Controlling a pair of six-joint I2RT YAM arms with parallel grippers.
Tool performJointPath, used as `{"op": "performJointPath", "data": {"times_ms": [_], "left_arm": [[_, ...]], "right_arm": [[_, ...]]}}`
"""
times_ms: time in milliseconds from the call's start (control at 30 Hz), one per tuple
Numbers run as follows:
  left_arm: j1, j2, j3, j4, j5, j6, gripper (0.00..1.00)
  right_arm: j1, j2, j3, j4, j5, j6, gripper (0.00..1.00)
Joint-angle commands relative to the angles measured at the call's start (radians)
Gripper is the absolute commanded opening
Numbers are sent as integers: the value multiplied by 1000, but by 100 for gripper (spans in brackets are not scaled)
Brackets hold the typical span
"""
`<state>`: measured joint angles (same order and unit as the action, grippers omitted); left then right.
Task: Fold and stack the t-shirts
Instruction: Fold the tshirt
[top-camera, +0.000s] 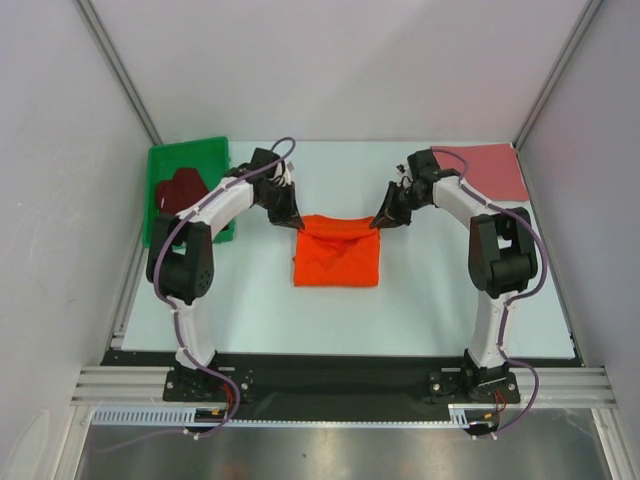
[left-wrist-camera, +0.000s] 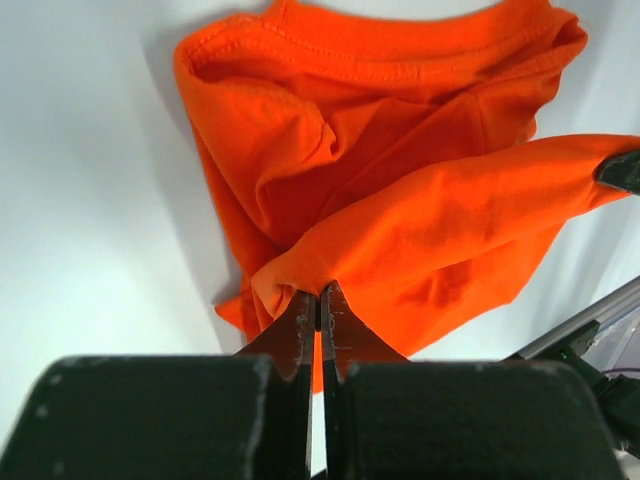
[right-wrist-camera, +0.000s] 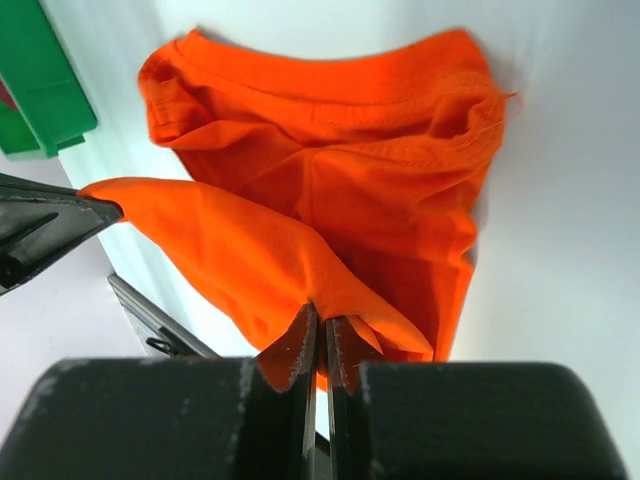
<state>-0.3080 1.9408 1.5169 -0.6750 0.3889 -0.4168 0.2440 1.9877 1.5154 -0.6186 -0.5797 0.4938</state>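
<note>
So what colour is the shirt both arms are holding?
Bright orange. The shirt shows best in the left wrist view.

Top external: high up behind the arm bases, looking down and forward over the whole table (top-camera: 420, 310), with the orange t-shirt (top-camera: 338, 255) mid-frame and far off. Left wrist: very close, sighting along the left gripper (left-wrist-camera: 318, 300) from the shirt's far-left corner. Right wrist: equally close, along the right gripper (right-wrist-camera: 320, 325) from the far-right corner. All three views share the shirt. Each wrist view catches the other gripper's tip. The right wrist and top views share the green bin (right-wrist-camera: 40, 90).
</note>
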Motion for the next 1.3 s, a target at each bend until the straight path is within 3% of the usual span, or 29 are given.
{"op": "performJointPath", "data": {"times_ms": [0, 333, 367, 433, 467, 500, 733, 833, 967, 1067, 1267], "left_arm": [[15, 44, 77, 37, 16, 23, 0], [35, 182, 235, 26, 1, 30, 1], [38, 188, 239, 41, -4, 24, 10], [40, 208, 267, 43, -18, 26, 18], [40, 208, 279, 42, -34, 23, 31], [41, 210, 302, 43, -38, 21, 35], [41, 103, 388, -11, -136, 58, 58], [41, -5, 320, -20, -118, 75, 57], [37, -144, 103, 67, 34, 43, 43], [27, -242, -158, 199, 157, -3, 34], [15, -270, -380, 495, 286, -135, 26]], "right_arm": [[-17, 34, 65, 16, -22, -20, 3], [-44, 137, 150, 17, -25, -21, 9], [-55, 152, 158, 25, -20, -21, 11], [-66, 174, 183, 29, -16, -14, 16], [-74, 189, 195, 33, -12, -12, 20], [-86, 198, 207, 30, -9, -9, 29], [-115, 174, 328, -55, 30, -21, 44], [-86, 96, 330, -140, 73, -64, 46], [6, -21, 247, -178, 123, -115, 47], [82, -95, 114, -95, 89, -68, 43], [179, -150, -162, 288, 72, 118, 20]]}}
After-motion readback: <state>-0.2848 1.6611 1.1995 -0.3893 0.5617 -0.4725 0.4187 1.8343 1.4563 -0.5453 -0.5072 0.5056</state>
